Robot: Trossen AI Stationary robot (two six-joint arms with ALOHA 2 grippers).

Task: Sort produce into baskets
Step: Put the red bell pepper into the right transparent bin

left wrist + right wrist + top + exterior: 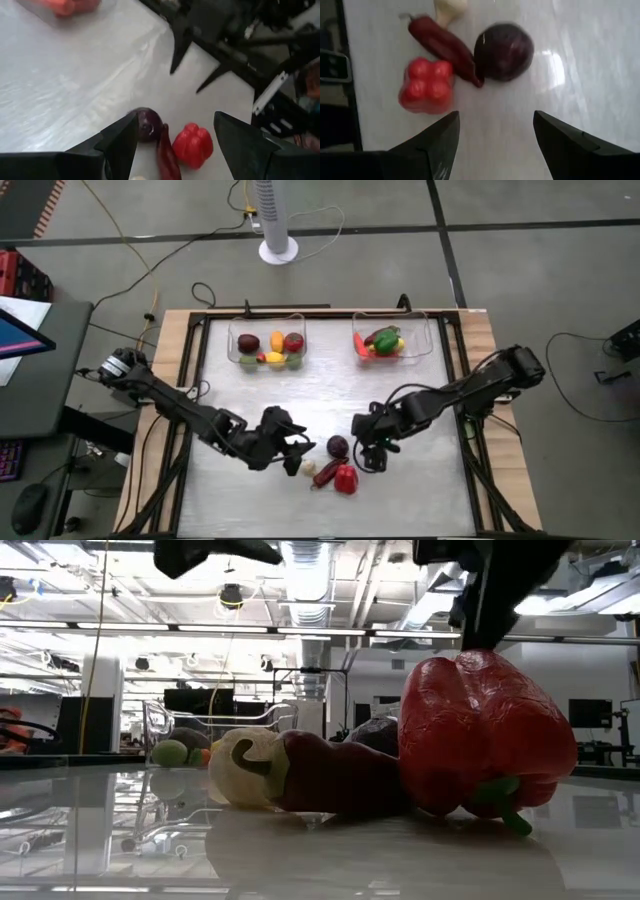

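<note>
Both pincers hang spread apart, gripping nothing: left pincer point(297, 452) and right pincer point(372, 450) flank the purple onion point(338, 446), red chilli point(326, 472) and red pepper point(346, 478).

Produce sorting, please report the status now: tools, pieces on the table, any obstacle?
Left tool and right tool open, empty, flanking the loose cluster. Red pepper, chilli, purple piece, pale piece unsorted. Both baskets partly filled. No obstacle.

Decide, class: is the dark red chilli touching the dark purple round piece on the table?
Touching. The right wrist view shows the chilli with its tip pressed against the purple round piece, no table showing between them.
</note>
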